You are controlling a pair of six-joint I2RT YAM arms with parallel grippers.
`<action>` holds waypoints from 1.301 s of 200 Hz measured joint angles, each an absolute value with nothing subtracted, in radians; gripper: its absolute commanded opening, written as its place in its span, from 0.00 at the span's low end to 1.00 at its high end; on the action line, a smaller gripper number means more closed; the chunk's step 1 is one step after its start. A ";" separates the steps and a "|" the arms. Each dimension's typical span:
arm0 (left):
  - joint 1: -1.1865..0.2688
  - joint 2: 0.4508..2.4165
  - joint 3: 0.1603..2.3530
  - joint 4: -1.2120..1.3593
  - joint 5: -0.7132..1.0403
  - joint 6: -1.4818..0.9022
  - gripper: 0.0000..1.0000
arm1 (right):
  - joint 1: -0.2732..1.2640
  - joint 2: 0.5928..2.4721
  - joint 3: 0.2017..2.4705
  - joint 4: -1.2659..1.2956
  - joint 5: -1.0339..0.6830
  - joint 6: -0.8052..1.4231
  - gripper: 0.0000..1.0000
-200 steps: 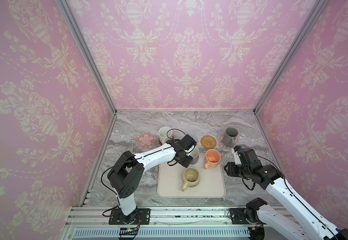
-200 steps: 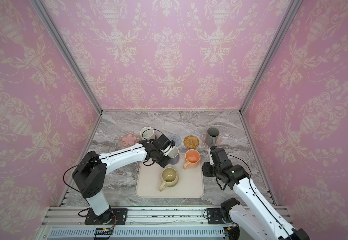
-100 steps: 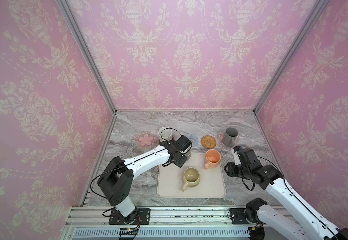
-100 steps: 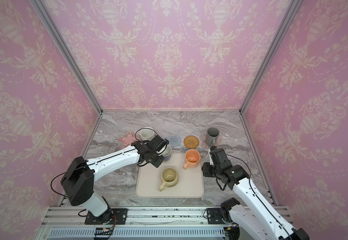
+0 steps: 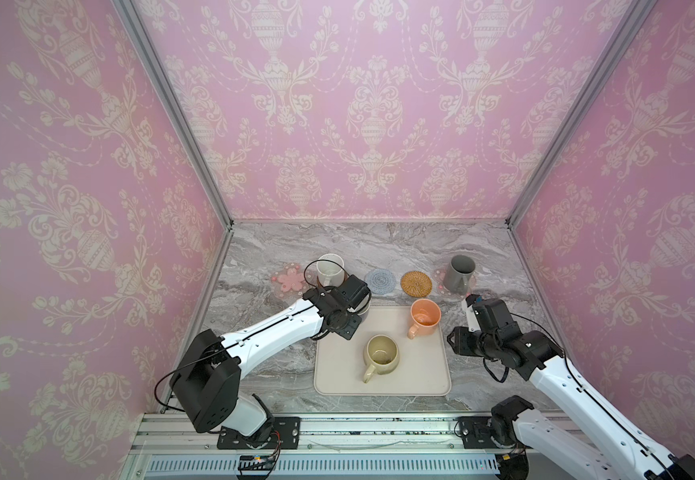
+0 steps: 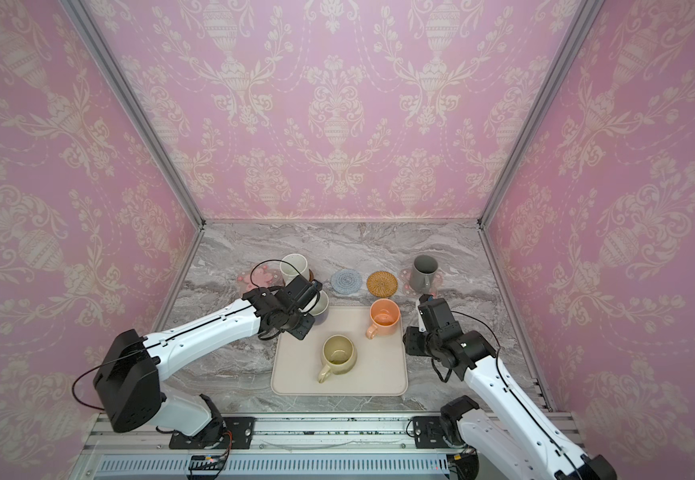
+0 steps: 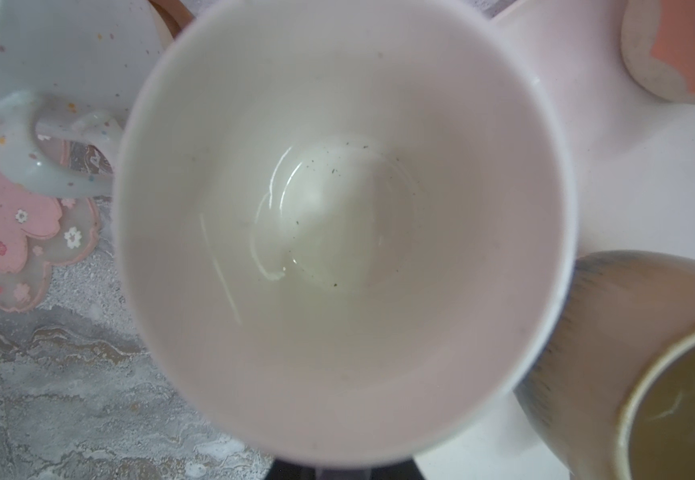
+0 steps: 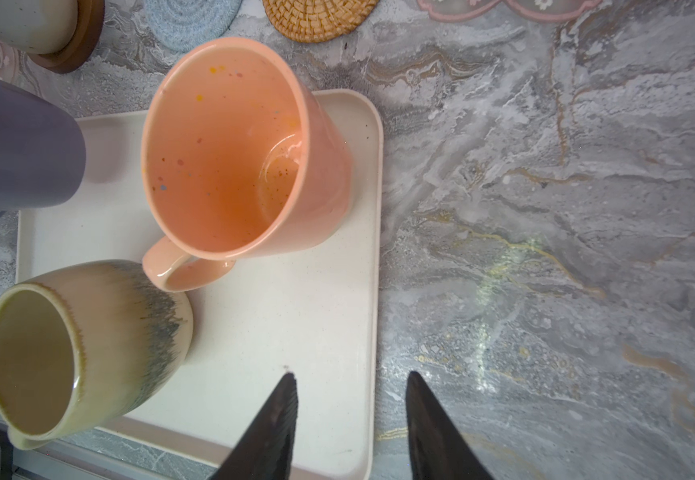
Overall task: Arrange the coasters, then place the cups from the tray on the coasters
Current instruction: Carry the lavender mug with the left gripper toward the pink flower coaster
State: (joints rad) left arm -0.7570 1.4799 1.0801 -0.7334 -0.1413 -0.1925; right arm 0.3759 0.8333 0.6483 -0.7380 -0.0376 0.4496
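Note:
My left gripper (image 5: pixel 350 297) is shut on the lavender cup (image 7: pixel 337 216), whose white inside fills the left wrist view. It hangs over the far-left corner of the beige tray (image 5: pixel 420 374). The peach cup (image 5: pixel 423 316) and the cream-yellow cup (image 5: pixel 381 353) stand on the tray. The white cup (image 5: pixel 330 269) sits on the brown wooden coaster. The grey cup (image 5: pixel 458 272) sits on a pink flower coaster. Bare are the other pink flower coaster (image 5: pixel 290 279), the blue-grey coaster (image 5: pixel 380 281) and the rattan coaster (image 5: pixel 416 284). My right gripper (image 8: pixel 350 376) hovers open over the tray's right edge.
The coasters lie in a row beyond the tray on the marble tabletop (image 5: pixel 379 245). Pink patterned walls close in the left, back and right sides. The white cup stands close beside my left wrist.
My left arm has carried the lavender cup leftward, from the tray's far middle toward its far-left corner. The right arm has stayed put.

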 measured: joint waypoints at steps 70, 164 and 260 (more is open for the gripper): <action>-0.671 1.405 1.022 -0.758 -0.136 -0.272 0.00 | 0.376 0.834 0.648 -0.727 -0.038 0.450 0.45; -0.527 1.348 0.998 -0.789 -0.109 -0.309 0.00 | 0.376 0.870 0.648 -0.715 -0.038 0.449 0.45; -0.400 1.336 0.990 -0.803 -0.083 -0.297 0.00 | 0.376 0.887 0.648 -0.704 -0.038 0.450 0.45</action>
